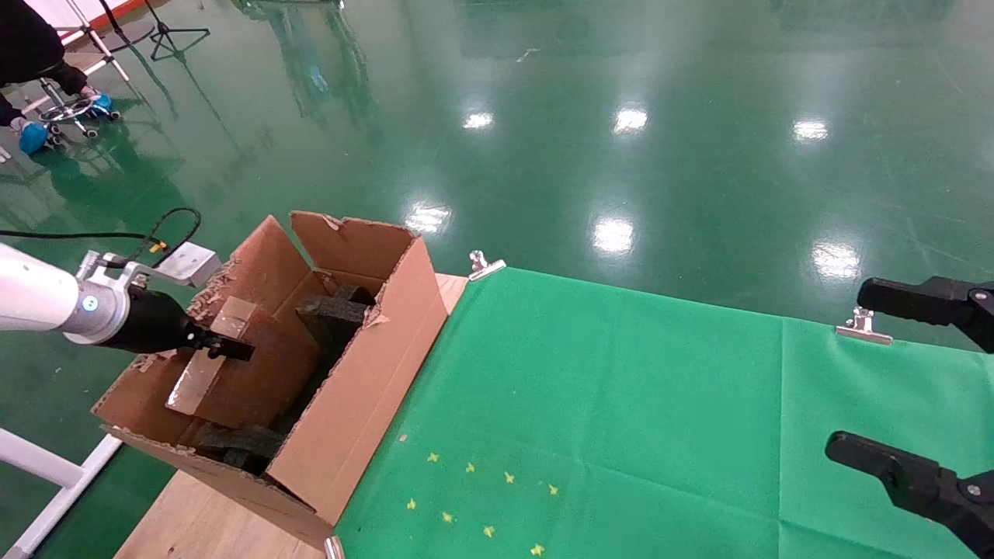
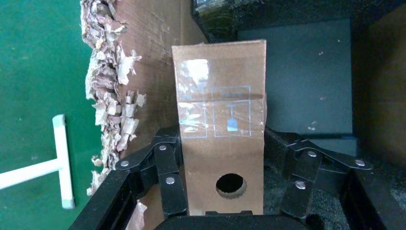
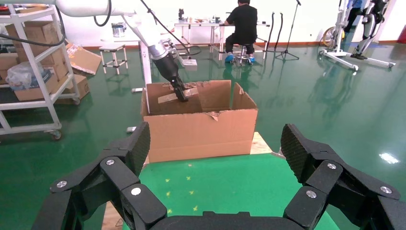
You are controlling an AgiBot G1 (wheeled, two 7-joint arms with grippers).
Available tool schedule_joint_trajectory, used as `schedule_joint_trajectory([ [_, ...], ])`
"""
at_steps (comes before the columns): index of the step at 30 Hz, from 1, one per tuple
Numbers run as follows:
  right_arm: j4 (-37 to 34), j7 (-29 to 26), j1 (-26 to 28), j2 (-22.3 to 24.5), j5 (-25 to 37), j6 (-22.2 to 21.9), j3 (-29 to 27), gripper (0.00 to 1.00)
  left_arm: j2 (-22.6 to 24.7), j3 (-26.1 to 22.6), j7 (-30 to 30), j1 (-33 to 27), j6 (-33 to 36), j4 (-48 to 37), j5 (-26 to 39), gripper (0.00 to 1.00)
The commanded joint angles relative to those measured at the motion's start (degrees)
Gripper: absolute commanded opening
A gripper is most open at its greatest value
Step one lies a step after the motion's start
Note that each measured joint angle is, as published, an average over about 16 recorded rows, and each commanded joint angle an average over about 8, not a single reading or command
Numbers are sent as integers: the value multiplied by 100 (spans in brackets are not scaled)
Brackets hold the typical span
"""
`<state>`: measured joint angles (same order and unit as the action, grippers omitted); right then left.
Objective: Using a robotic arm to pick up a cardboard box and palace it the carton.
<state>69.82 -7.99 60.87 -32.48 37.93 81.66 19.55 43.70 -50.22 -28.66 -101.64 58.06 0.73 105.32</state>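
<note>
The left gripper (image 1: 225, 347) of the robotic arm (image 1: 46, 299) is letting go of the cardboard box (image 1: 208, 357), its black linked fingers (image 2: 167, 167) opening at both long sides of the taped block. The block is tilted in the open carton (image 1: 365, 388), just inside the ragged torn flap (image 2: 112, 96), with black foam pieces (image 1: 334, 318) beyond and below it. The right gripper (image 3: 215, 158) hangs well apart over the green cloth (image 1: 621, 404), jaws spread wide and holding nothing.
</note>
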Motion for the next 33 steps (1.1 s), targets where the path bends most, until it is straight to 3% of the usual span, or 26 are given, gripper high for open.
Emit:
schedule_joint_trajectory([
  [1,0,0,0,0,0,0,0,100,-5,-3,-3,-8,14,11,2,100],
  [16,0,0,0,0,0,0,0,100,-97,48,123,-181,231,158,-49,100],
  [26,0,0,0,0,0,0,0,100,-649,591,725,-687,1302,1060,-894,100],
  [33,-1,0,-1,1,0,-2,0,100,-750,648,951,-715,1983,1916,-1099,100],
])
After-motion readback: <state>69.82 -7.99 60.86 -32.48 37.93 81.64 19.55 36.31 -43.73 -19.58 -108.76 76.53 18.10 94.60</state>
